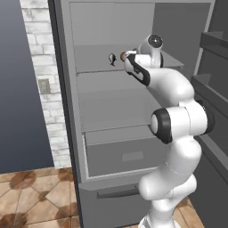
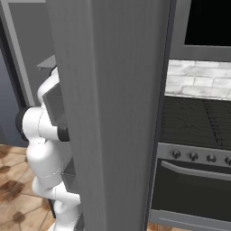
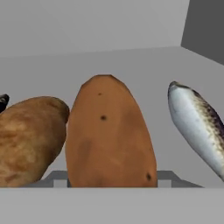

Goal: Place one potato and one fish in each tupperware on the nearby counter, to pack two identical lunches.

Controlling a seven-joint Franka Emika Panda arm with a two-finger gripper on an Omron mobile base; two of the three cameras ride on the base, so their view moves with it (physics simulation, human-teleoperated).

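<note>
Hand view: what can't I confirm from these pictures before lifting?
- End effector fingertips: hidden behind the centred reddish-brown oval potato in the hand view, so contact is unconfirmed.
- Silvery speckled fish: tail cut off by the right edge.
- Lighter tan potato: cut off at the left edge.
- Right base view: the open grey fridge door hides most of the shelf.

A smooth reddish-brown oval potato [image 3: 109, 135] stands lengthwise on the grey fridge shelf [image 3: 131, 61]. A paler tan potato [image 3: 28, 140] lies touching its left side. A silvery speckled fish [image 3: 199, 127] lies apart on its right.
</note>
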